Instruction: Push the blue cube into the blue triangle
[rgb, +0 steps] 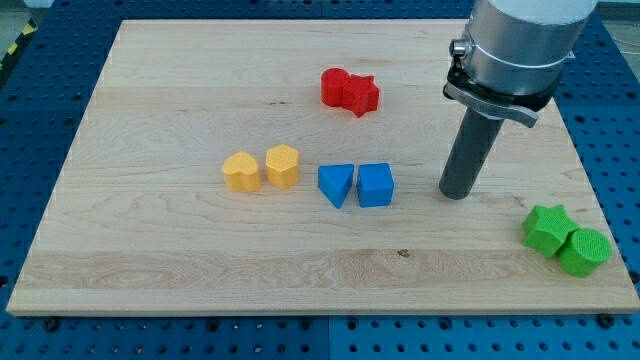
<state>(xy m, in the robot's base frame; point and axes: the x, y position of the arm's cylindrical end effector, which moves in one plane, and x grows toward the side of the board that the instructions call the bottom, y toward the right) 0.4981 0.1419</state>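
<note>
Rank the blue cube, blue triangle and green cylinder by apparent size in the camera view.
1. green cylinder, though it sits nearer the view's bottom, so this is unsure.
2. blue cube and blue triangle look about alike; not ranked.

One view only; it looks down at a slant from the near edge of the counter (180, 270); fairly close.

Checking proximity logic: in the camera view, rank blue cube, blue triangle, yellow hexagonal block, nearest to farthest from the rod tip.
1. Blue cube: just to the view's left of my tip, a gap between them.
2. Blue triangle: right beside the cube, on its far side.
3. Yellow hexagonal block: farther toward the view's left.
</note>
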